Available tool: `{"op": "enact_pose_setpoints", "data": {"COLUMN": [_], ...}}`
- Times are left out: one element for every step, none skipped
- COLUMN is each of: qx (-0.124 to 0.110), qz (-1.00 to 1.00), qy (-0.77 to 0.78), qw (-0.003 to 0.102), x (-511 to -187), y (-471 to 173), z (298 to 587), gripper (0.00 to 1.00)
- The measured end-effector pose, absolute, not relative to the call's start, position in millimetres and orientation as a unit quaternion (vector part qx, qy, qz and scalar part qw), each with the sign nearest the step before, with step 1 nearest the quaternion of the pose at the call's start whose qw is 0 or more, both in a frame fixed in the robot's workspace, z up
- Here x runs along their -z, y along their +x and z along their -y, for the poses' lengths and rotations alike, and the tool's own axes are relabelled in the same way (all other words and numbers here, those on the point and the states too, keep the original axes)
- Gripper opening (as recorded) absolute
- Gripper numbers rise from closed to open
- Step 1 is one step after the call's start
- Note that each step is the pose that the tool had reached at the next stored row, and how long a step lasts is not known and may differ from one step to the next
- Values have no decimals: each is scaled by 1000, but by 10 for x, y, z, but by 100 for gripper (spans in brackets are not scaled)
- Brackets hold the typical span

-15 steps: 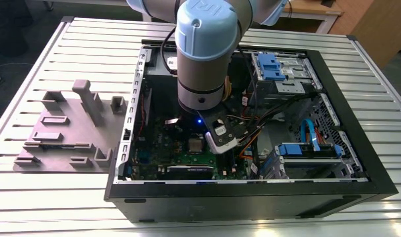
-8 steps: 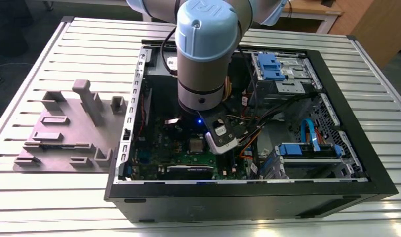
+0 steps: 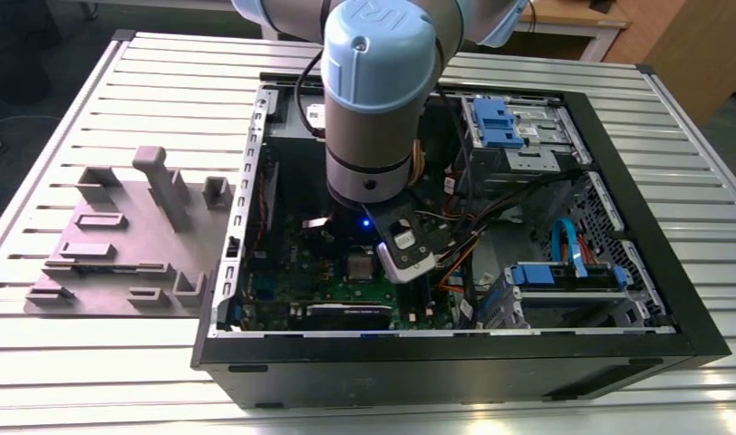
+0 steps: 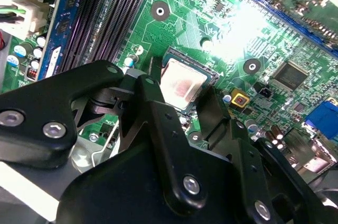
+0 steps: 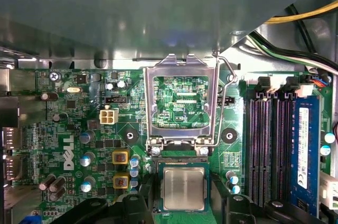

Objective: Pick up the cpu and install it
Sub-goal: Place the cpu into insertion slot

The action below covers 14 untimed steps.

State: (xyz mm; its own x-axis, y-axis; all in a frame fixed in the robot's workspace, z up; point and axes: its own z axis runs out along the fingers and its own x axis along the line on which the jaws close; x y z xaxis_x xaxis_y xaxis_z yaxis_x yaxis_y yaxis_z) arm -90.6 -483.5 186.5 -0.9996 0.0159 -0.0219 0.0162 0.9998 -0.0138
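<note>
Here's the claw (image 4: pixel 182 82), down inside the open computer case (image 3: pixel 465 362), poised low over the green motherboard (image 5: pixel 58 123). Its two black fingers (image 4: pixel 156 121) are spread apart, with the cpu gripped between them. The cpu (image 5: pixel 183 188) sits right between those fingers, flat in its socket (image 5: pixel 182 161), silvery top facing up, with the fingers right against its two sides. So the fingers pinch the chip by its sides.

Just beyond the fingertips, the shiny metal retention frame (image 5: pixel 150 102) is swung up and open, board traces visible through its window, so the chip is not yet clamped down. Off to one side of the claw run the long dark memory slots (image 5: pixel 266 145), close by but clear of the fingers.

In the exterior view, the arm (image 3: pixel 371 100) comes straight down into the case above the claw. Well away from the claw, outside the case toward the exterior view's left, the matte grey tray (image 3: pixel 114 245) with its raised blocks rests on the slatted table (image 3: pixel 102 381).
</note>
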Motion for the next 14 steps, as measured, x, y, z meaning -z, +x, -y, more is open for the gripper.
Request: {"op": "enact_pose_setpoints", "data": {"qx": [7, 7, 7, 7, 7, 7, 7, 7, 7, 7, 7, 7, 7, 7], "qz": [-1000, -1000, -1000, -1000, -1000, -1000, -1000, -1000, -1000, -1000, -1000, -1000, -1000, -1000], "qy": [8, 8, 8, 8, 8, 8, 8, 8, 8, 8, 8, 8, 8, 8], "qw": [11, 11, 11, 11, 12, 12, 12, 12, 12, 13, 13, 13, 13, 13], "x": [-1864, -1865, -1865, -1865, -1866, -1867, -1867, -1867, -1867, -1866, -1867, -1869, -1869, -1869], "y": [-907, -908, -910, -913, -916, -920, -923, -926, -930, -933, -935, -937, -938, -939], "z": [4835, 4835, 4835, 4835, 4835, 4835, 4835, 4835, 4834, 4834, 4834, 4835, 4835, 4835], "gripper": [54, 54, 54, 54, 54, 54, 54, 54, 54, 54, 54, 54, 54, 54]}}
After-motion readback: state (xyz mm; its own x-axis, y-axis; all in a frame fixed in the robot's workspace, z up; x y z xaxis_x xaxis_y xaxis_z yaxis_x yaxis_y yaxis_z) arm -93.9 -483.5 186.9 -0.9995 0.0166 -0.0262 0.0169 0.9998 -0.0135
